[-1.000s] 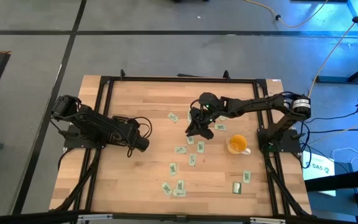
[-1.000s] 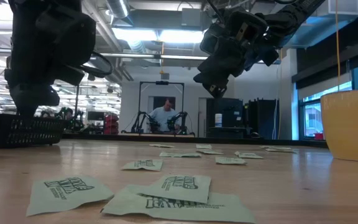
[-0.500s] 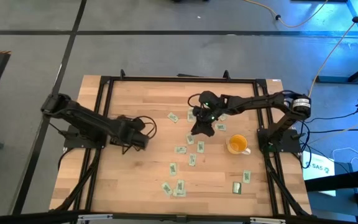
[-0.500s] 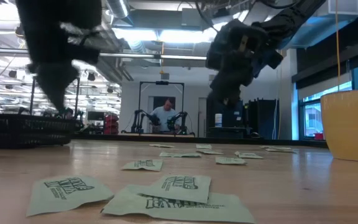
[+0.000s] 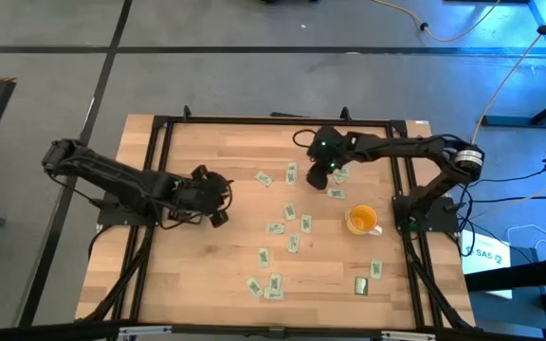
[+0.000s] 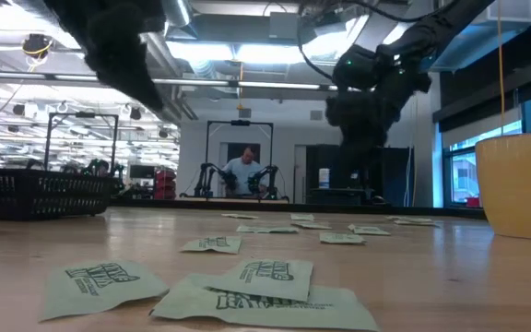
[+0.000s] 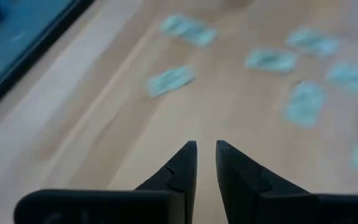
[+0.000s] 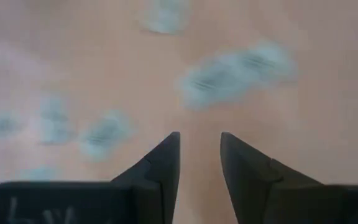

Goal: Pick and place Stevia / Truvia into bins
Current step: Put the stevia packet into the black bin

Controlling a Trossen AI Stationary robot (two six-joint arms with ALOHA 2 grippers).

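Green-printed sachets (image 5: 275,228) lie scattered mid-desk, none binned. Left claw (image 7: 206,149), narrow and empty, has swung out toward them from the black bin (image 6: 30,193); right claw (image 8: 200,142), wider, retreated empty.

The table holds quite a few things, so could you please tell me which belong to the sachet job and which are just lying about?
Job: sachets scattered on the wood; black bin at the left.
Lying about: yellow cup near the right arm.
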